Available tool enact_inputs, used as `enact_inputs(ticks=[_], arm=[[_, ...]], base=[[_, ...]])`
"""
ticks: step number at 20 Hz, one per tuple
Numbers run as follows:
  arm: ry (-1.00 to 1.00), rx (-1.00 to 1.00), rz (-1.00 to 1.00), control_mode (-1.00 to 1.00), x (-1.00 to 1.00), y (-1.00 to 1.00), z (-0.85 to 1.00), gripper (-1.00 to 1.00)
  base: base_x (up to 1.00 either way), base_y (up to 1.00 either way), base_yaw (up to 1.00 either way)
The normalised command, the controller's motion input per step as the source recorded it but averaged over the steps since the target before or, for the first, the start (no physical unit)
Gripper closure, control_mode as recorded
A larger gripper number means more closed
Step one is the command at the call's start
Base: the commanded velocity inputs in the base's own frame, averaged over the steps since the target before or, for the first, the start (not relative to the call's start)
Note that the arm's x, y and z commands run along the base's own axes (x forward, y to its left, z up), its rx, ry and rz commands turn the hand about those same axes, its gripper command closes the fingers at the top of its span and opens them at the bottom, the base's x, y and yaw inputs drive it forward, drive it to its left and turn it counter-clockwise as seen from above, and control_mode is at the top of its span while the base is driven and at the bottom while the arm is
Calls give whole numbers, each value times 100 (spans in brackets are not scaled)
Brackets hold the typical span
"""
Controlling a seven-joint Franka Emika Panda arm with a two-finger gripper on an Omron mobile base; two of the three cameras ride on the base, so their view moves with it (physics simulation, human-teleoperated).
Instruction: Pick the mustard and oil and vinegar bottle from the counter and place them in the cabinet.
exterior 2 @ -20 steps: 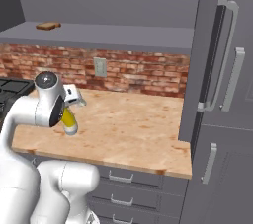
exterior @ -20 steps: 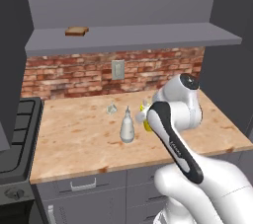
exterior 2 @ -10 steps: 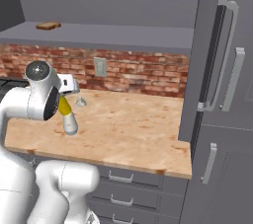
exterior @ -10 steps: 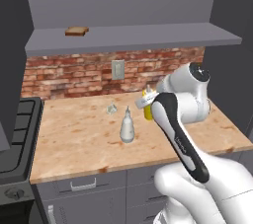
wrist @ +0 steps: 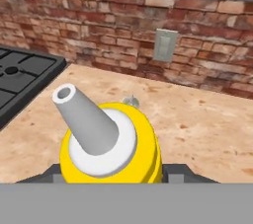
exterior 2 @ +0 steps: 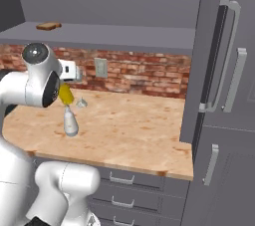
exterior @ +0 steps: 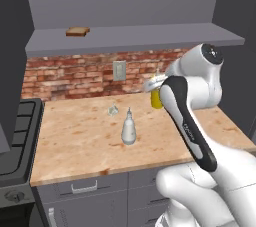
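hanging in the air above the counter [exterior: 85, 136], the mustard [exterior: 156, 98] is pinched in the gripper [exterior: 156, 85] — the yellow body sits between the jaws, clear of the wood, roughly level with the brick backsplash [exterior: 75, 77] and below the grey shelf edge. in the hand view the pale nozzle cap [wrist: 81, 117] comes straight up toward the lens and leans a little to one side, so the bottle's long axis runs nearly along the gripper's own line of sight; from the right base view the mustard [exterior 2: 65, 93] looks tilted, not upright, nozzle end tucked up toward the hand. the finger tips themselves i cannot make out past the yellow body.

so the step in hand, as i read it, is the carry of the first bottle — picked, lifted, not yet placed. the next move calls for more height, then reach forward so the bottle clears the front lip of the cabinet [exterior: 130, 38] and comes down on its floor, ideally righted so it stands on its base; tilted as it is, it could topple on release.

the oil and vinegar bottle [exterior: 128, 130] stands upright on the counter, well apart from the hand, pointed top up — untouched. a tiny clear object [exterior: 113, 112] lies just behind it, and something small and brown [exterior: 77, 31] rests on the shelf, far to the side.
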Motion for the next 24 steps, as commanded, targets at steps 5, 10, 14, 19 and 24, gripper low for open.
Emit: enact_inputs(ticks=[5, 10, 14, 19, 24], arm=[[-1, 0, -2, -100, 0, -26, 54, 100], [-3, 0, -1, -100, 0, -29, 53, 100], [-2, 1, 0, -100, 0, -27, 47, 100], [-1, 1, 0, -100, 2, -23, 44, 100], [-2, 0, -1, -100, 12, -18, 42, 100]], base=[[0, 0, 0], [0, 0, 0], [0, 0, 0], [0, 0, 0], [0, 0, 0]])
